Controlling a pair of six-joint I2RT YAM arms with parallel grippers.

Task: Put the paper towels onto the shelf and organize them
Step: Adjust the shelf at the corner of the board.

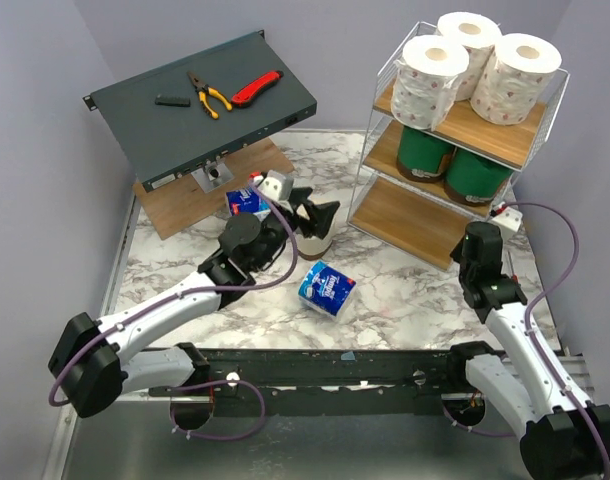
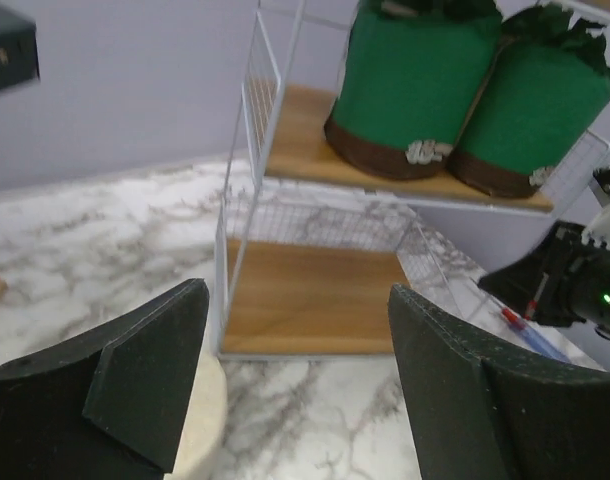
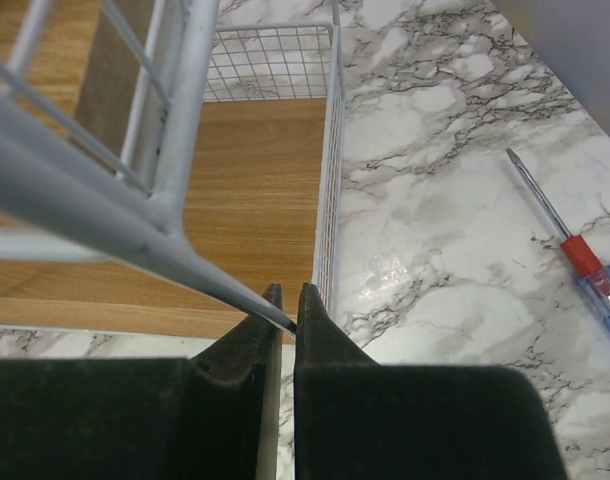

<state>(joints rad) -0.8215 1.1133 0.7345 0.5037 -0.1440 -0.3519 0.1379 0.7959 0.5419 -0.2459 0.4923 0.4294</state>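
Marble (image 3: 455, 200) beside the shelf (image 3: 330, 150): screwdriver (image 3: 582, 258), wrist views and partly top view.

White shells, chunky black joints on left arm (image 1: 160, 315) and right arm (image 1: 520, 345). Loopy purple cable (image 1: 578, 250) off each. On left end effector (image 2: 297, 335), fingers (image 2: 150, 380) matte black, wedge-shaped, grainy-ish; right end effector (image 3: 288, 300) same deal.

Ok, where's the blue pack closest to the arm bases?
Top view: the blue-and-white pack lies on the marble table near its middle, just on the near side of the left gripper.
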